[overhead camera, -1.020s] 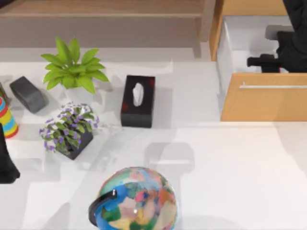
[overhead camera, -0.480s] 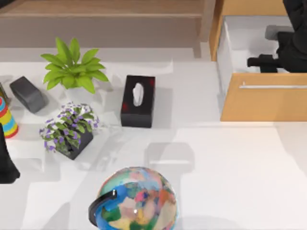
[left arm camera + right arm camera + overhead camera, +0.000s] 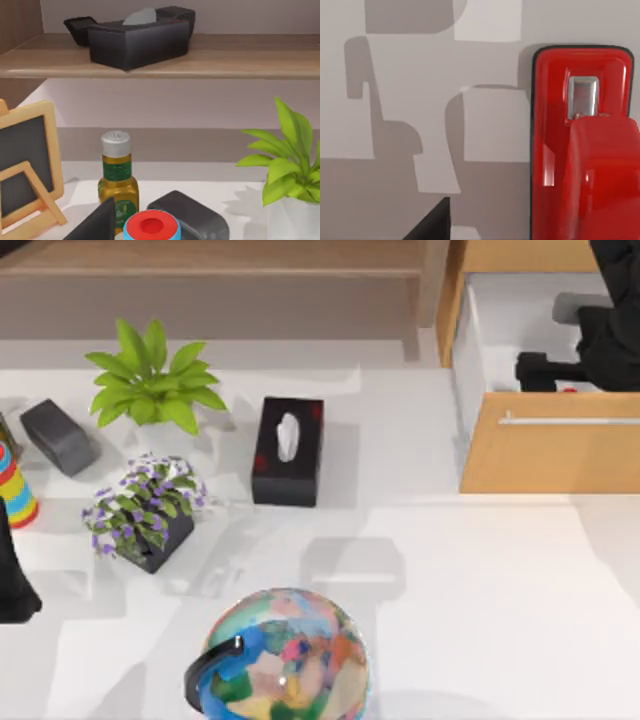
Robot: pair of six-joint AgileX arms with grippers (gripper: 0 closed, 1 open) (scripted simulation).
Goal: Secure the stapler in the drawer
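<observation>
Since a second ago the right tool has shifted slightly inside the drawer, and a sliver of red now shows beside it at the drawer's front wall. Whether this tool is released or clenched I cannot tell. Just beside it lies the stapler, resting on the drawer's white floor, so the right arm is plainly the nearer one. In the right wrist view the stapler appears glossy red with a dark rim and a small silver plate near one end; its long axis runs lengthwise away from the camera. With the stapler already inside, I judge the drawer front is what remains to be pushed shut. Parked at the desk's left edge is the left tool.
</observation>
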